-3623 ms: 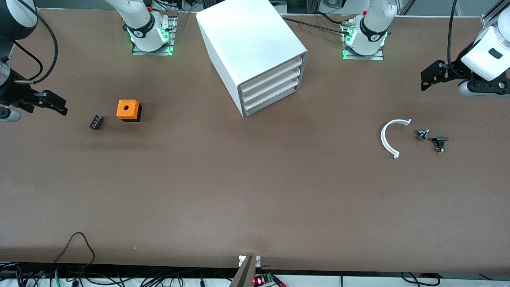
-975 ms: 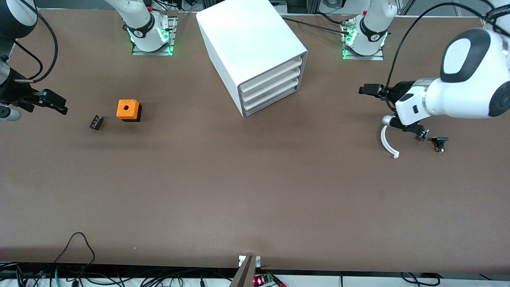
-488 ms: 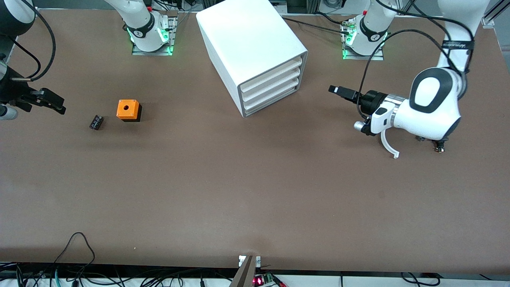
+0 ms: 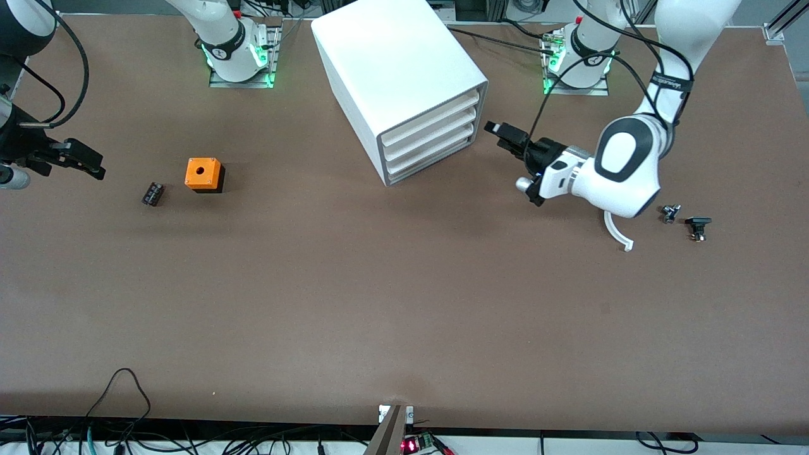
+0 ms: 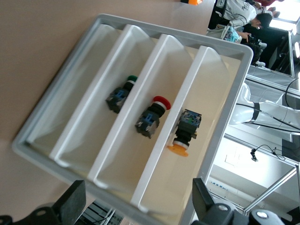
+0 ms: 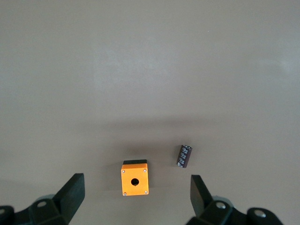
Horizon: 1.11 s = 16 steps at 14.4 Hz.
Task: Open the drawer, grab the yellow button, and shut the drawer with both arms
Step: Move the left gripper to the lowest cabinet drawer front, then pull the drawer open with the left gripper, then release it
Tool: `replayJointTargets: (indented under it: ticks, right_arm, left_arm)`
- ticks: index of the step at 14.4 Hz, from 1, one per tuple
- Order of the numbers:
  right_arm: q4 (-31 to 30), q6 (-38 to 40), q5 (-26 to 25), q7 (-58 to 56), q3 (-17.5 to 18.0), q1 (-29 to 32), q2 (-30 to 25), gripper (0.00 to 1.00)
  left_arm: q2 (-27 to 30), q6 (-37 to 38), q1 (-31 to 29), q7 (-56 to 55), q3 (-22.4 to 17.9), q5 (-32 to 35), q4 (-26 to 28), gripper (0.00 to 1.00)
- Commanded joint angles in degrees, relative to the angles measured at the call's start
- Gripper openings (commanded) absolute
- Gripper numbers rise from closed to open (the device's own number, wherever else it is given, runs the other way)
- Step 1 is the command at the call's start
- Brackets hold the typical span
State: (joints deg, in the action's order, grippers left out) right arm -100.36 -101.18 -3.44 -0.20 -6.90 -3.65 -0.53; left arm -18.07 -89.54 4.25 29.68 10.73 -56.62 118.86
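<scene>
My left claw (image 4: 499,131) hangs spread wide just in front of the cabinet (image 4: 404,82), level with its stack of drawers, holding nothing. Through my left wrist camera, I look straight into the four drawers: the top drawer (image 5: 206,122) sits shut, flush with the others, and the button (image 5: 183,133) with the orange cap lies inside it, cap pointing along the drawer. A red-capped button (image 5: 151,117) lies in the next drawer and a green-capped one (image 5: 121,93) in the one after. My right claw (image 4: 82,159) waits, also spread and empty, over the table (image 4: 404,303) at the right arm's end, near the orange cube (image 4: 203,174) and the small black cylinder (image 4: 152,193) beside it. A white curved piece (image 4: 616,232) and two small dark parts (image 4: 684,221) lie on the table under my left arm.
</scene>
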Motion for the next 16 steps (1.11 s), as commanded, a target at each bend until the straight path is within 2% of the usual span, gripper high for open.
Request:
replayJointTargets:
  ticks: [1, 3, 5, 9, 11, 12, 13, 14, 15, 16]
  right_arm:
    - [0.7, 1.2, -0.1, 0.3, 0.1, 0.3, 0.0, 1.0]
    - [0.7, 1.2, 0.1, -0.1, 0.1, 0.3, 0.0, 1.0]
    - [0.6, 1.2, 0.1, -0.3, 0.1, 0.4, 0.0, 1.0]
    - [0.6, 1.2, 0.4, -0.4, 0.0, 0.5, 0.1, 1.0]
    - [0.6, 1.2, 0.5, -0.4, 0.0, 0.6, 0.1, 1.0]
    - [0.6, 1.2, 0.5, -0.3, 0.0, 0.5, 0.1, 1.0]
    - [0.6, 1.2, 0.5, -0.3, 0.0, 0.6, 0.1, 1.0]
    - [0.6, 1.2, 0.6, -0.3, 0.0, 0.6, 0.1, 1.0]
    - [0.6, 1.2, 0.6, -0.4, 0.0, 0.5, 0.1, 1.0]
    - [0.6, 1.1, 0.7, -0.4, 0.0, 0.5, 0.1, 1.0]
  left_arm:
    - [0.1, -3.1, 0.3, 2.2, 3.0, -2.1, 2.4, 1.0]
    - [0.1, -4.2, 0.4, 2.2, 4.6, -3.3, 3.5, 0.97]
    - [0.2, -4.3, 0.4, 2.1, 5.7, -3.7, 4.1, 0.86]
    - [0.4, -5.1, 0.5, 2.1, 6.9, -3.8, 5.6, 0.84]
    - [0.7, -7.0, 0.5, 2.1, 9.6, -4.7, 6.9, 0.82]
    - [0.8, -8.1, 0.5, 2.1, 10.4, -5.9, 7.7, 0.78]
    - [0.8, -9.2, 0.5, 2.1, 11.3, -6.6, 7.9, 0.68]
    - [0.9, -10.4, 0.5, 2.1, 11.4, -6.6, 7.9, 0.51]
    - [1.1, -10.9, 0.5, 2.1, 11.4, -6.6, 7.8, 0.19]
    - [1.1, -10.9, 0.5, 2.1, 11.4, -6.5, 7.8, 0.0]
